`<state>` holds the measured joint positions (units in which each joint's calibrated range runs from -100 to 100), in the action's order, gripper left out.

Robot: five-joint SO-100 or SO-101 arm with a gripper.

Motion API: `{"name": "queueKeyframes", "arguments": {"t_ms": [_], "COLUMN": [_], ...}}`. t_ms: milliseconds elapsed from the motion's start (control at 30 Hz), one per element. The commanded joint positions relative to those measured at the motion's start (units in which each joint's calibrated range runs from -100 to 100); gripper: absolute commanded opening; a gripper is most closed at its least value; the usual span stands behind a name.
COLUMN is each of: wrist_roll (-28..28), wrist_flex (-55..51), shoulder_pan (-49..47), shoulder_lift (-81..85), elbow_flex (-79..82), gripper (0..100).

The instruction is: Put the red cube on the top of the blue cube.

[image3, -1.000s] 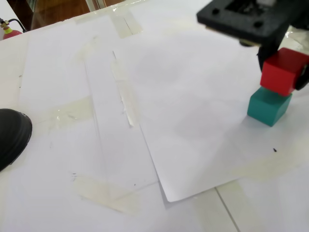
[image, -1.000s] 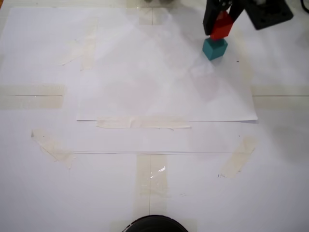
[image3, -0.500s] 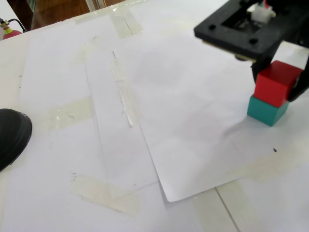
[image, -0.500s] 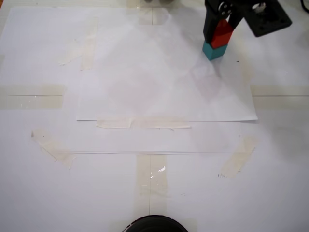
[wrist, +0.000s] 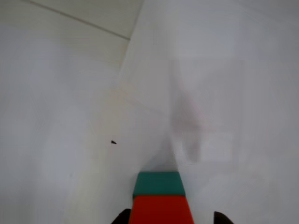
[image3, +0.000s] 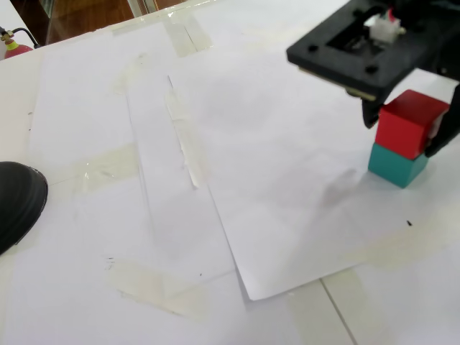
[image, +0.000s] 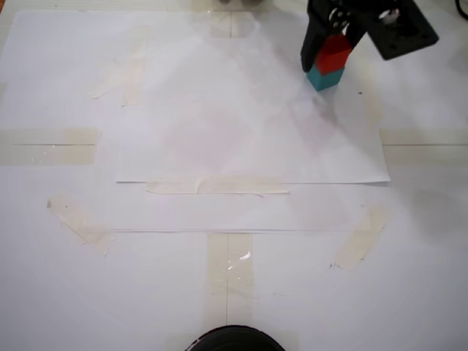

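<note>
The red cube (image: 335, 51) (image3: 406, 122) sits on top of the blue cube (image: 323, 77) (image3: 395, 165), a teal block near the far right of the white paper in both fixed views. My gripper (image: 331, 55) (image3: 406, 131) straddles the red cube, open, with a black finger on each side. In the wrist view the red cube (wrist: 161, 210) lies at the bottom edge over the blue cube (wrist: 159, 183). There a pale gap shows between the red cube and the right fingertip, while the left fingertip is close beside it.
White paper sheets (image: 248, 117) are taped to the table with several beige tape strips (image: 216, 186). A black rounded object (image: 232, 340) (image3: 18, 201) sits at the near table edge. A small black speck (image3: 409, 223) marks the paper by the cubes.
The gripper lowered the red cube until it rested squarely on the blue cube. Its fingers have since spread apart, letting go of the red cube.
</note>
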<state>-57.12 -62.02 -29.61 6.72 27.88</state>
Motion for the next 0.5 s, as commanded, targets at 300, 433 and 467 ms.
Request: {"name": "queueKeyframes", "arguments": {"t_ms": [300, 433, 467], "wrist_roll": [-0.88, -2.10, -2.34], "wrist_flex": [-0.23, -3.09, -4.07], "shoulder_pan": [-2.42, -3.55, -3.78], "shoulder_lift": [7.87, 10.10, 10.96], "elbow_flex": [-2.60, -5.23, -5.77], "gripper": [37, 39, 40]}}
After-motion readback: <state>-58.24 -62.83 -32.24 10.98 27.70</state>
